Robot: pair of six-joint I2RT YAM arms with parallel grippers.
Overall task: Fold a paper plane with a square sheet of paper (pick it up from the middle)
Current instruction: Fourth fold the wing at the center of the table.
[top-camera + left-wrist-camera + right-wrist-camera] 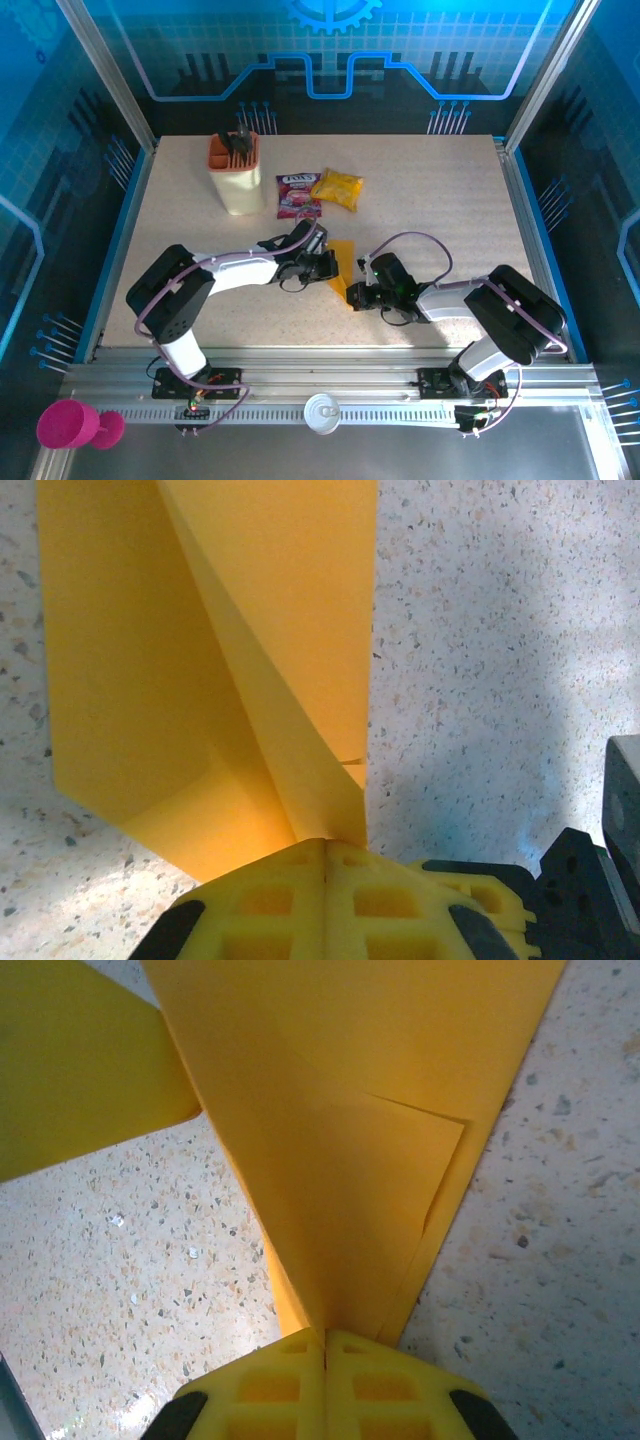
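The square sheet of paper [343, 258] is orange-yellow and folded into a narrow, pointed shape with slanted flaps. It sits in the middle of the table between my two grippers. My left gripper [328, 268] is shut on its left edge. In the left wrist view the yellow fingertips [290, 865] meet on a raised fold of the paper [200, 660]. My right gripper [356, 295] is shut on the paper's near pointed end. In the right wrist view the gripper [326, 1332] pinches the narrow tip of the paper [350, 1110], and layered flaps fan away from it.
A cream holder [237, 178] with an orange top and dark tools stands at the back left. A purple-red packet [297, 194] and a glossy yellow snack bag [337, 188] lie beside it. A pink cup [68, 425] sits off the table, near left. Speckled tabletop [480, 630] surrounds the paper.
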